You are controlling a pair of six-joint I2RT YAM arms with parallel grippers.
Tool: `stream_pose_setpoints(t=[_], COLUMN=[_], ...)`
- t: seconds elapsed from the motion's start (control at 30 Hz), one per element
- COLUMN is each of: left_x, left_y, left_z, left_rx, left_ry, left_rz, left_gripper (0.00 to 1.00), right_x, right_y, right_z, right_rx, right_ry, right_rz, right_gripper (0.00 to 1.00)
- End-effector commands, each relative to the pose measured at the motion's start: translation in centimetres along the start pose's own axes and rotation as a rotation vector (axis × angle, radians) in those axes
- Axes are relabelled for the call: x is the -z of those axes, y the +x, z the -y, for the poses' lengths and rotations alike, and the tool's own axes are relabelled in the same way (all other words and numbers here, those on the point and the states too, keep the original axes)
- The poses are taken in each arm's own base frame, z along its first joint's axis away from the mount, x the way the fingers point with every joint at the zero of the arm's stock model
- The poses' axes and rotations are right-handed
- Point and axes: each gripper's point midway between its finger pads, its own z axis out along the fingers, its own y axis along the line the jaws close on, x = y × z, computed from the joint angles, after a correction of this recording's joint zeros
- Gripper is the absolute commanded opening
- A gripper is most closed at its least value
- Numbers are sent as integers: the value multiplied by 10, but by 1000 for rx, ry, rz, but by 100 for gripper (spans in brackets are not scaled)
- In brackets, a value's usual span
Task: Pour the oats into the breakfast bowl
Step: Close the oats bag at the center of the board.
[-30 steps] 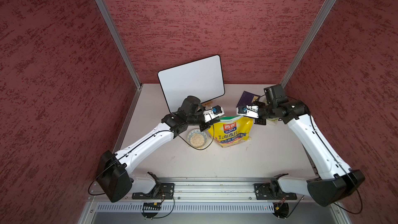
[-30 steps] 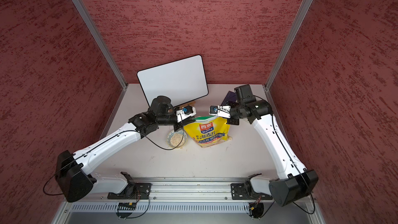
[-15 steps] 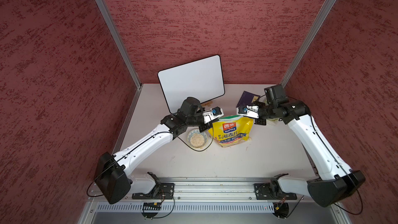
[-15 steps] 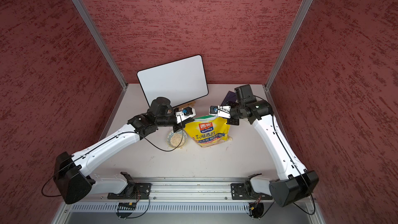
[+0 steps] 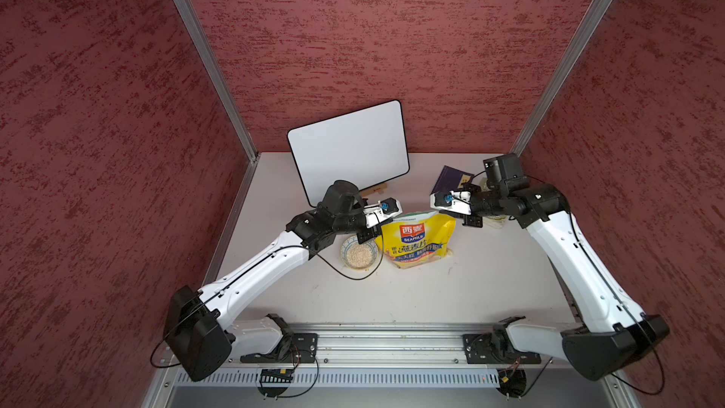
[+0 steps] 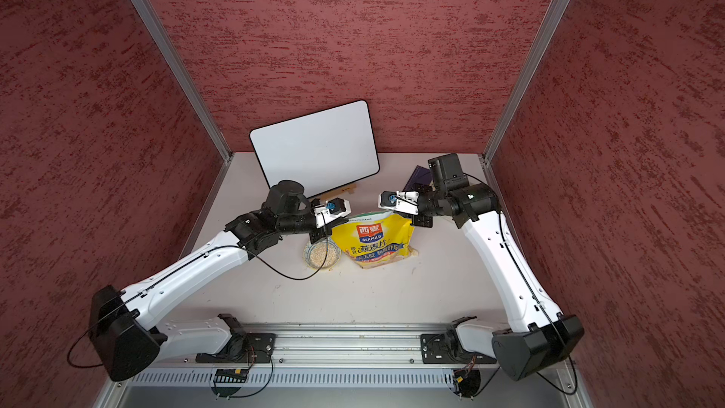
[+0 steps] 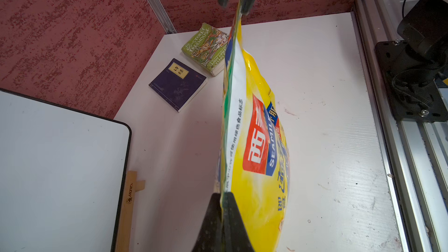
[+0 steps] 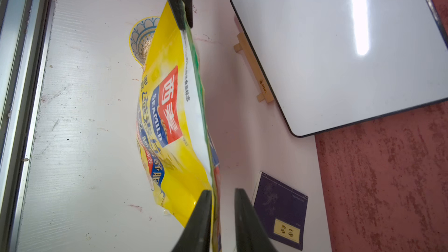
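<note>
The yellow oats bag stands on the table next to the breakfast bowl, which holds a heap of pale oats. My left gripper is shut on one corner of the bag's green-white top edge. At the other corner my right gripper stands open, the bag's edge lying against one finger with a gap to the second. In both top views the grippers flank the top of the bag. The right wrist view shows the bowl partly hidden behind the bag.
A whiteboard leans on a wooden stand at the back. A purple book and a green book lie in the back right corner. The metal rail runs along the table's front edge. A few flakes lie by the bowl.
My right gripper's jaws have parted from the bag's corner. The left gripper has closed on its corner, and the bag has hardly moved.
</note>
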Motion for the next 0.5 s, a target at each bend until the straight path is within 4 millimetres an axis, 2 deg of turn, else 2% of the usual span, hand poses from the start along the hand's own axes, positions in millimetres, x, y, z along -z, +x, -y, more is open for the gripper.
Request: stream_pose_setpoints(t=[0.0,0.07,0.17,0.3,0.47], left_x=[8,7,8,9,11], left_y=[-15,-16,-17,-18,-20], left_z=[-9,-9,-9,-8,-6], left_rx=[-36,-40,-41,-44,-47], left_ry=[-44,-45,-44,-43,-45], left_rz=[47,52,55,65,75], left_gripper=[0,0,0,0,0], right_x=[3,-3,-14,-35,-51], right_y=[-28,-34,-42,-46,-51], right_z=[6,5,0,-1,0], right_rx=[46,54,65,70,65], right_ry=[19,6,-32,-82,-115], right_rz=[84,96,124,120,113], right_gripper=[39,53,63,61,48])
